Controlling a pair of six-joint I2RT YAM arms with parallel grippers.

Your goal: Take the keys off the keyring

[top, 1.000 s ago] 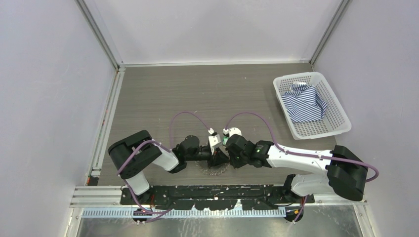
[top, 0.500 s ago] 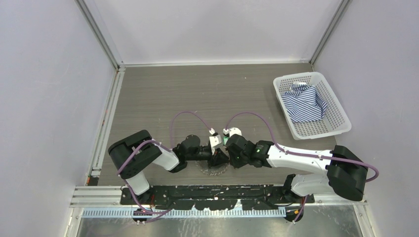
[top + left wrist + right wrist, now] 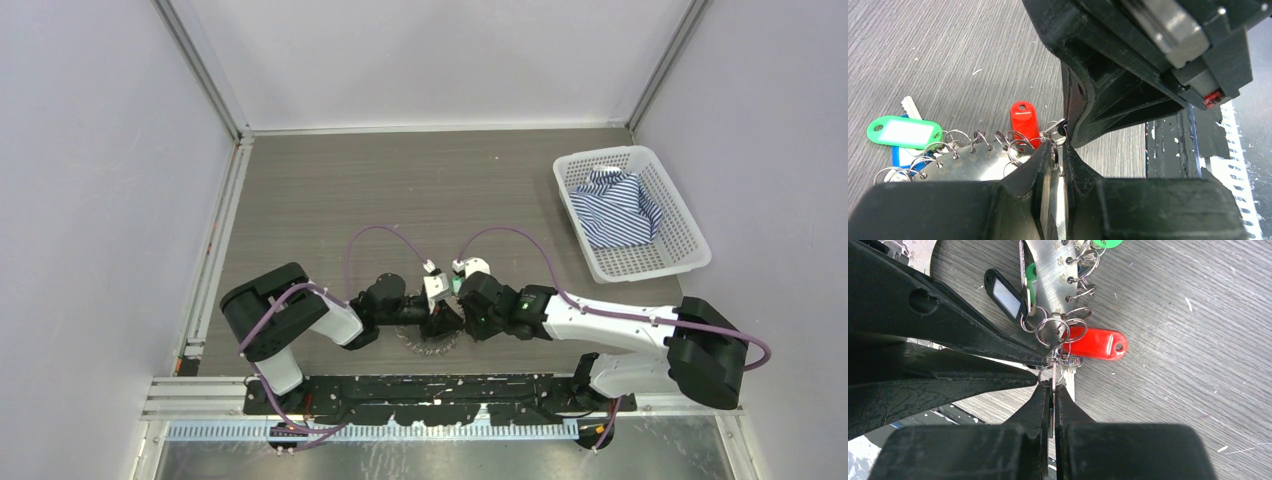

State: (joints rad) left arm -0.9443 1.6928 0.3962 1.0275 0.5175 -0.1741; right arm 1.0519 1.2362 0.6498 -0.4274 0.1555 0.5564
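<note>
The keyring (image 3: 978, 167) is a silvery disc with small split rings round its rim. It lies near the table's front edge (image 3: 432, 346). Keys and tags hang from it: a red tag (image 3: 1024, 120), a green tag (image 3: 903, 132), a blue one (image 3: 898, 159), a black tag (image 3: 1005, 294) and a silver key (image 3: 1071, 374). My left gripper (image 3: 1057, 151) is shut on the disc's rim. My right gripper (image 3: 1053, 388) faces it, tips almost touching, and is shut on a thin edge-on metal piece at the split rings beside the red tag (image 3: 1095, 343).
A white basket (image 3: 678, 225) holding a striped cloth (image 3: 612, 208) stands at the right. Both arms lie low along the near edge, with purple cables looping over them. The black mounting rail (image 3: 1173, 150) runs just on the near side of the grippers.
Nearly nothing. Both grippers keep their hold at the keyring; the right arm's elbow has shifted very slightly to the right.
</note>
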